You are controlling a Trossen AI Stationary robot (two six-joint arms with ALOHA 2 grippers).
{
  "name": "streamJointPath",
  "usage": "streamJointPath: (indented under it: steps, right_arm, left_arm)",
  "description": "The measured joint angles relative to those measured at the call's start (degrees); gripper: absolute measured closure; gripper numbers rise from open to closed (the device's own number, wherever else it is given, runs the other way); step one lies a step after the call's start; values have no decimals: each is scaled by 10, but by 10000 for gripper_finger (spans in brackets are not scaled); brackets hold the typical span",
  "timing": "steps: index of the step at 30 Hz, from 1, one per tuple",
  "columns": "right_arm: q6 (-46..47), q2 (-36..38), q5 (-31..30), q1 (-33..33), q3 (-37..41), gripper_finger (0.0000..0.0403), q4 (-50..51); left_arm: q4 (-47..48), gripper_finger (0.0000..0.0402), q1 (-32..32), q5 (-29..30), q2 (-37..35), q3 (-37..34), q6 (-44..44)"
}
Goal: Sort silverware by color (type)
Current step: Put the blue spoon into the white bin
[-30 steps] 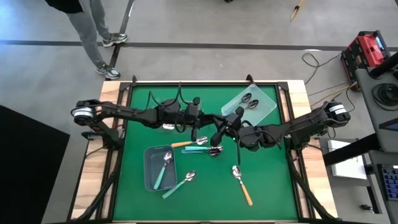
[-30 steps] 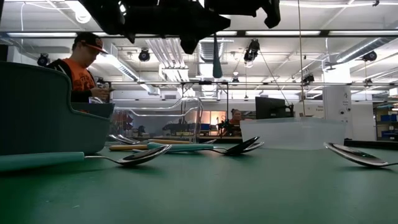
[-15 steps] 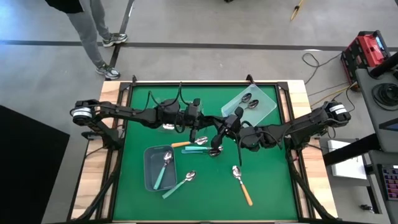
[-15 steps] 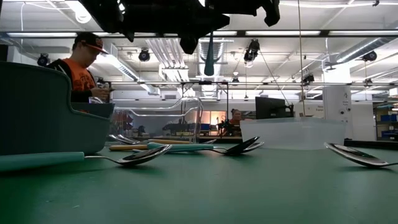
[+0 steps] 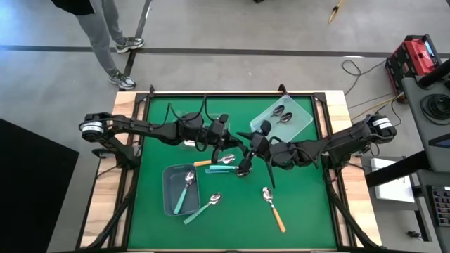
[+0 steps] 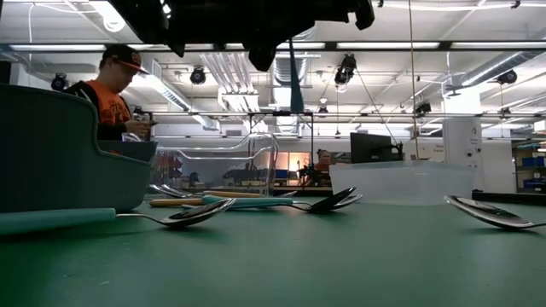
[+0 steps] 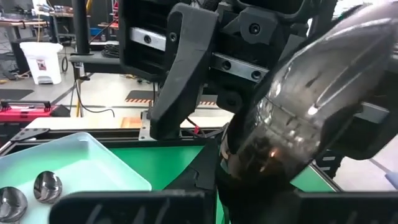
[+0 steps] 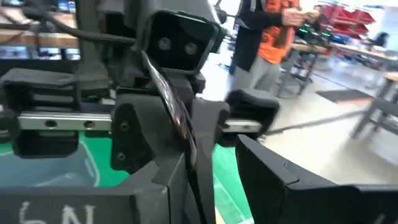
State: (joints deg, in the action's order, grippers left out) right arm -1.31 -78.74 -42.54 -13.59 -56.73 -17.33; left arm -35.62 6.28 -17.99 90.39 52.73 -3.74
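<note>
Over the table's middle my left gripper (image 5: 228, 144) is shut on a spoon with a shiny bowl (image 7: 311, 106) and a dark blue handle (image 6: 294, 81). My right gripper (image 5: 247, 145) faces it nose to nose and is open. Its fingers (image 8: 280, 180) stand on either side of the spoon's thin edge (image 8: 174, 106). On the green mat below lie an orange spoon (image 5: 205, 163), a teal spoon (image 5: 223, 169) and another spoon's bowl (image 5: 242, 171). Nearer the front lie a teal spoon (image 5: 204, 209) and an orange spoon (image 5: 275, 211). My left gripper pinches the spoon between its two fingers, just under the bowl (image 7: 249, 162); the fingers themselves hide the exact spot. It comes level from the table's left side. The spoon is lifted clear, its handle (image 6: 294, 85) hanging about straight down below the gripper.
A grey-blue bin (image 5: 169, 197) at the near left holds a teal spoon (image 5: 186, 190). A clear bin (image 5: 299, 123) at the far right holds two dark spoons. A clear container (image 6: 217, 166) stands under my left arm. A person (image 6: 115, 89) stands beyond the table's far left.
The two grippers have stayed together over the table's middle. The spoon's hanging handle swung a little to one side, came back to about upright and now shows longer below the grippers.
</note>
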Motion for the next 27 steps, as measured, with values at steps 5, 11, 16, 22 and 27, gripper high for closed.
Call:
streamJointPath:
  steps: [5, 11, 16, 22, 27]
  right_arm:
    - [-13, 0, 29, 10, 0, 303, -11]
    - [-69, -1, 51, 10, 0, 386, -21]
    - [-69, 10, 57, 11, 0, 392, -22]
    - [-57, 37, 81, 13, 0, 393, -21]
    - [-61, 64, 81, 16, 0, 393, -5]
  left_arm:
    - [1, 401, 0, 2, 0, 0, -2]
    - [2, 401, 0, 3, 0, 1, -10]
    - [16, 384, 1, -10, -10, 1, -4]
    - [89, 306, 0, 30, -63, 1, 38]
    - [146, 240, 0, 103, -127, 1, 68]
